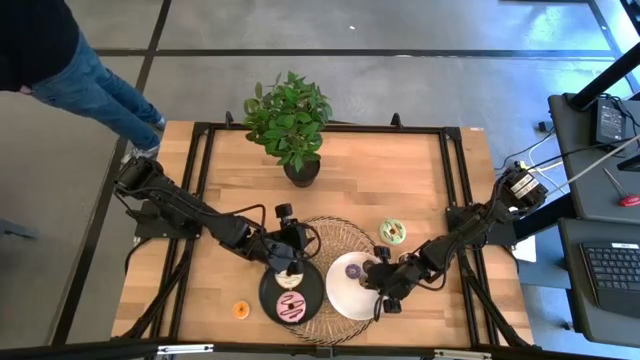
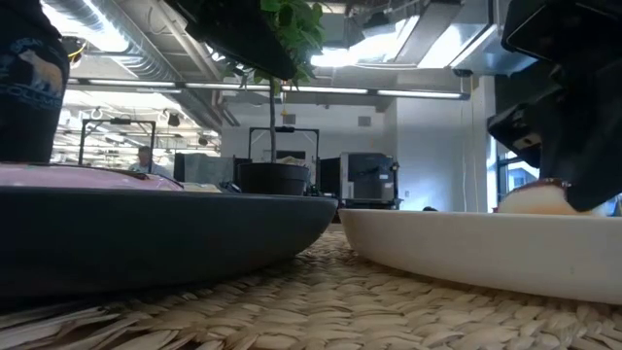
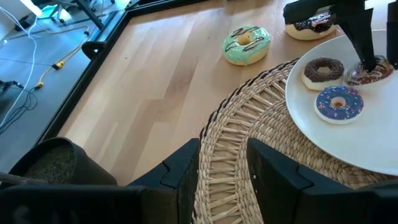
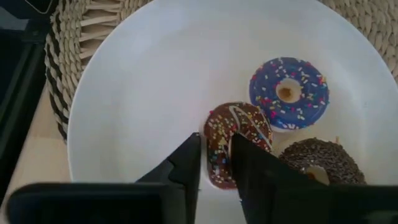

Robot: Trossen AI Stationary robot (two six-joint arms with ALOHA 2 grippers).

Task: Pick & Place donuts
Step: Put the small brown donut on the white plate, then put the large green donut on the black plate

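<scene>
From above we see the right gripper over the white plate — its wrist view shows jaws slightly parted astride the sprinkled chocolate donut, beside the purple donut. The left gripper hangs empty — jaws part-open — above the woven mat.

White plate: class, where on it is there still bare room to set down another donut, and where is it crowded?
The white plate is bare across its half toward the black plate. The other half is crowded: the blue donut, sprinkled chocolate donut and dark chocolate donut cluster there, with the right gripper straddling the sprinkled one.
</scene>
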